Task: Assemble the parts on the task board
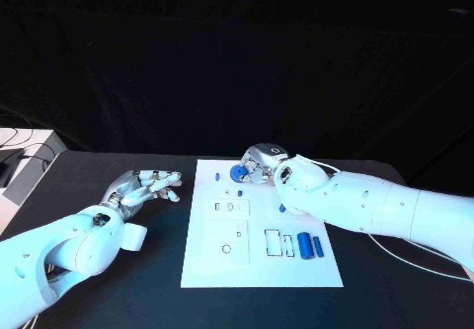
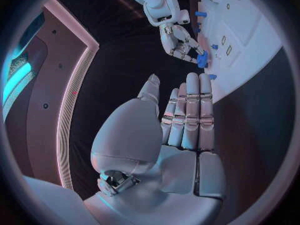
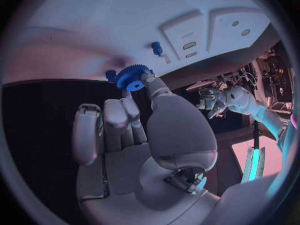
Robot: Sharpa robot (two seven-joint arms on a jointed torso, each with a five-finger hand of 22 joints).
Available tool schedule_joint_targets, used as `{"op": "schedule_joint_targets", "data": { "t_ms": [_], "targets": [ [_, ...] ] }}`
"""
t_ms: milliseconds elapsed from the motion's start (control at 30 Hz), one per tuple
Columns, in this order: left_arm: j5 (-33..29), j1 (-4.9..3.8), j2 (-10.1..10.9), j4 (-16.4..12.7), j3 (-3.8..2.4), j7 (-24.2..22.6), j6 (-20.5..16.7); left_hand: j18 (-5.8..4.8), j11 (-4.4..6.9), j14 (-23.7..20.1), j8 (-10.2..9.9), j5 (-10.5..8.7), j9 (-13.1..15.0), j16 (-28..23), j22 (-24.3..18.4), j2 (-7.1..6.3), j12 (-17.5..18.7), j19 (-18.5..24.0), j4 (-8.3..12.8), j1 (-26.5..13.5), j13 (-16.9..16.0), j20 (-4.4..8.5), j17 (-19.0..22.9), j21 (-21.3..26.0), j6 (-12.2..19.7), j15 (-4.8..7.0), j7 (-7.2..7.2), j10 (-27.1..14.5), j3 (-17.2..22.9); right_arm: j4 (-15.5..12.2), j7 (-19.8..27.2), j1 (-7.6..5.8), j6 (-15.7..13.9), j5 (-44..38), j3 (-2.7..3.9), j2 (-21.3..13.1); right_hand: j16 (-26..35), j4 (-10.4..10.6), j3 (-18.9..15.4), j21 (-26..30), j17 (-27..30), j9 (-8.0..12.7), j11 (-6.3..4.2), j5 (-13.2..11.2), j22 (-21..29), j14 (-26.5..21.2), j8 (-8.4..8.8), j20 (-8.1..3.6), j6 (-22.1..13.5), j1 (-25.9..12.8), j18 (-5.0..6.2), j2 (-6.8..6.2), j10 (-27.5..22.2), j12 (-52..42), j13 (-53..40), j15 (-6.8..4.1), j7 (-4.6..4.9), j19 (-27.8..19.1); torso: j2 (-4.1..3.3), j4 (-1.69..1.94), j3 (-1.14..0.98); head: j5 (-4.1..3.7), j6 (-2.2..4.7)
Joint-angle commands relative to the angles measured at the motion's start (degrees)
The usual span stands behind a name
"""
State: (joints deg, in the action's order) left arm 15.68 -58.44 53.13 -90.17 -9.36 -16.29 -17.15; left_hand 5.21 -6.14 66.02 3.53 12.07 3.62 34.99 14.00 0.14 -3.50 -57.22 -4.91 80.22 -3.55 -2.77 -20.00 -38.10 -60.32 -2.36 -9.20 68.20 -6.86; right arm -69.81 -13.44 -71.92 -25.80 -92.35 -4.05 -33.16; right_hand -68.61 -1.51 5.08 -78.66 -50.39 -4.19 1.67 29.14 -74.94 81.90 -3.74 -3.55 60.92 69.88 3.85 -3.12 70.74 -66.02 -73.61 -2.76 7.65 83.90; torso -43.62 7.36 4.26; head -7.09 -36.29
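Nearest the head camera, the left hand (image 1: 146, 189) hovered partly open above the black tabletop (image 1: 118, 288), fingers straight, holding nothing. At the far edge of the white rectangular task board (image 1: 259, 273), the right hand (image 1: 259, 164) pinched a small blue toothed plastic gear (image 3: 132, 77) by its rim. Likely light, stiff and slippery, it seemed best held across the teeth. No legible writing showed anywhere.

Black table (image 1: 118, 288) under dark backdrop (image 1: 237, 68). White cabinet (image 1: 25, 161) at table's left edge, cables on top. Pink and cyan light strips (image 2: 72, 100) on room wall.
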Motion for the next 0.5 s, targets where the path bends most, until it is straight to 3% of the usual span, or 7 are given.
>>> {"op": "schedule_joint_targets", "data": {
  "t_ms": [33, 500],
  "targets": [
    [0.2, 0.03, 0.0, -0.2, -0.04, -0.6, 1.0, 0.75, 0.05, -0.1, 0.2, -0.22, 0.1, -0.3, -0.1, 0.08, -0.3, 0.1, 0.1, 0.0, 0.0, -0.14, 0.0, -0.3, 0.4, -0.2, 0.02, -0.5, 0.0, 0.7, -1.1, 0.06, 0.8, -1.5, -0.02, 0.4, 0.2, -0.1, 0.3, -0.2, 0.0, -0.1, -0.11, -0.1, -11.7, 0.1, -0.07, -0.02, 0.3, 0.7, -0.52, 0.04, 0.1, 0.4, 0.0, -0.11, 0.06, 5.3, 0.02, -0.02, -0.01, -0.03, -0.1],
    [0.2, 0.03, 0.1, -0.3, -0.04, -0.6, 1.0, 0.75, 0.05, -0.1, 0.2, -0.22, 0.1, -0.3, -0.1, 0.08, -0.3, 0.1, 0.1, 0.0, 0.0, -0.14, 0.0, -0.3, 0.4, -0.2, 0.02, -0.5, 0.0, 2.1, -1.4, 0.42, 2.2, -1.9, -0.21, 1.1, 0.3, 0.0, 0.2, -0.1, -0.1, -0.1, -0.04, -0.4, -11.7, 0.1, -0.06, 0.0, 0.1, 0.3, -0.51, -0.2, 0.0, 0.5, 0.0, -0.07, 0.1, 5.3, 0.02, -0.06, -0.07, -0.06, -0.15]
  ]
}}
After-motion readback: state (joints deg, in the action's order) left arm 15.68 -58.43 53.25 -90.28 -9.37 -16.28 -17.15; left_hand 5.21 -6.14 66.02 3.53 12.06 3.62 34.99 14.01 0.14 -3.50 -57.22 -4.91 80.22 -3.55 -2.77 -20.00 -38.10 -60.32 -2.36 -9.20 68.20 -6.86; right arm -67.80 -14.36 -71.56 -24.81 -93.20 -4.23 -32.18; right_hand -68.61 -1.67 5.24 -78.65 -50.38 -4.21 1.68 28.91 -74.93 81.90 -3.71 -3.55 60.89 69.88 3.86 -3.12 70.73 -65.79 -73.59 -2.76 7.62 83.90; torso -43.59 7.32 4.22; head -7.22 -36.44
